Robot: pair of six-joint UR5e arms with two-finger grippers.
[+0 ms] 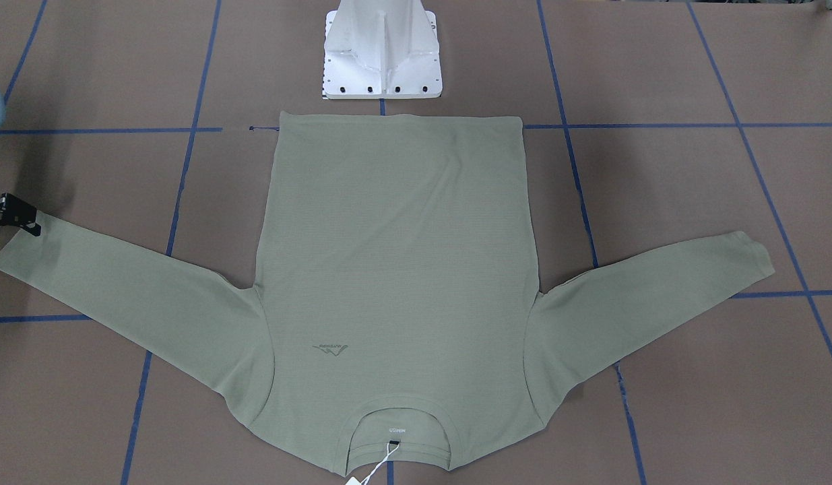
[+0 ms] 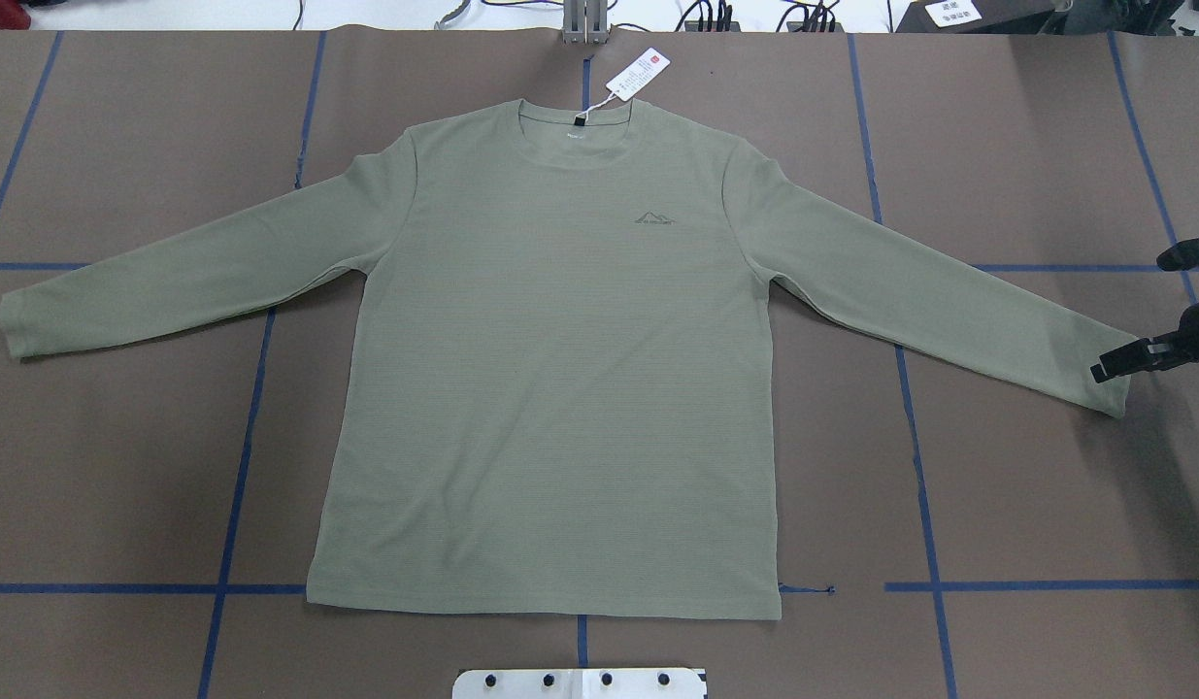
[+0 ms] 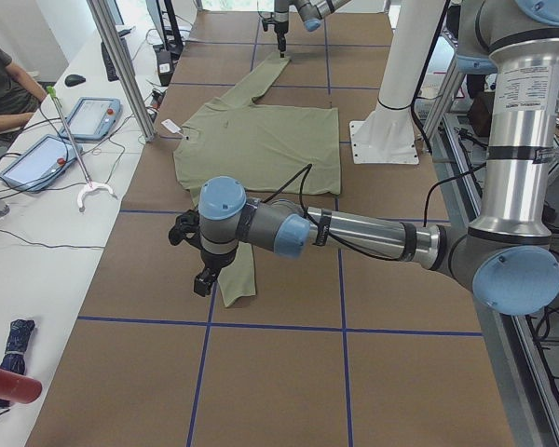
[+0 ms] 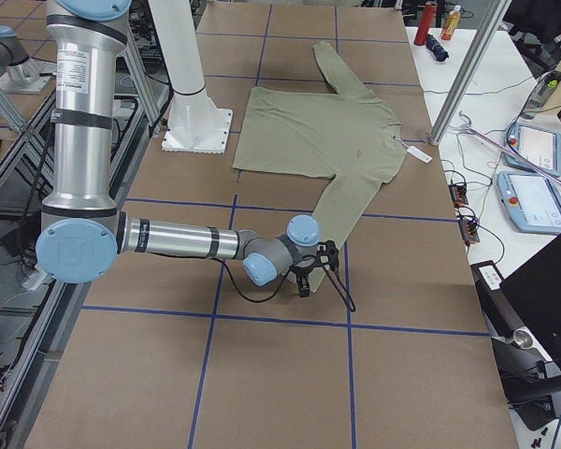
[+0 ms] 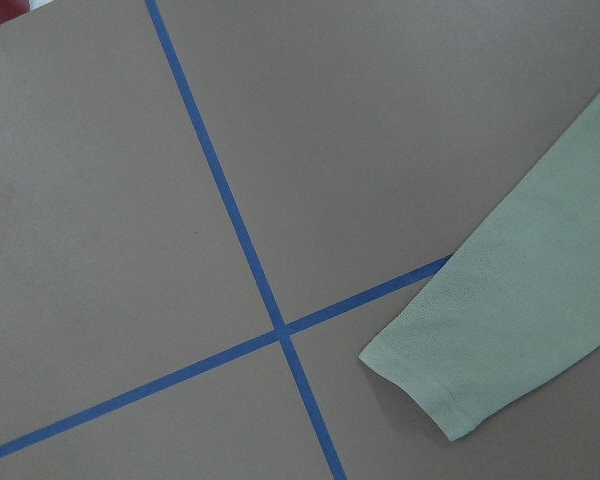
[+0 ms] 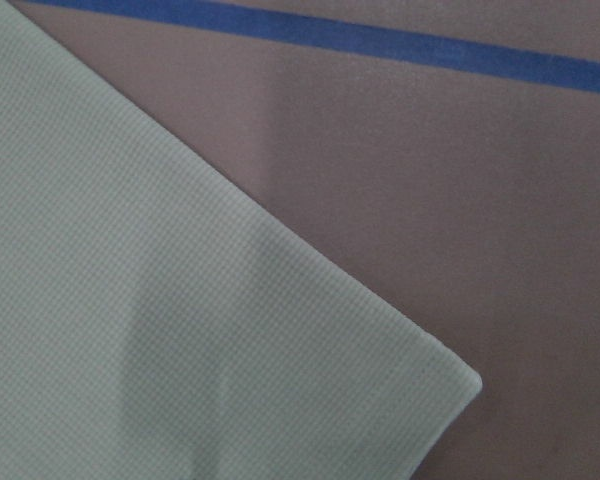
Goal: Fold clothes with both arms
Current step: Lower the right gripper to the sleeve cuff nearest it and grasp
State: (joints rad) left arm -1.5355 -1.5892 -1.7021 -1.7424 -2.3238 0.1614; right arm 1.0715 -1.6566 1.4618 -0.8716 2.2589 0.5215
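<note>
One shirt (image 2: 550, 388), two arms, two claws on a brown counter (image 2: 1026, 485).

The single sage-green knit shirt lies flat and front up in the middle of the counter, hem toward the white pedestal base (image 1: 382, 54), round neck away from it, both long sleeves spread out and angled down. It has one small tonal chest logo (image 2: 657, 216) and one white hang tag (image 2: 638, 76) on a string at the neck. The right claw (image 2: 1118, 364) sits at the end of one cuff (image 6: 400, 400); how far its jaws are parted cannot be told. The left claw (image 3: 205, 277) hangs over the other cuff (image 5: 430, 390), its jaw state also unclear. Blue tape lines (image 2: 235, 485) grid the counter.
</note>
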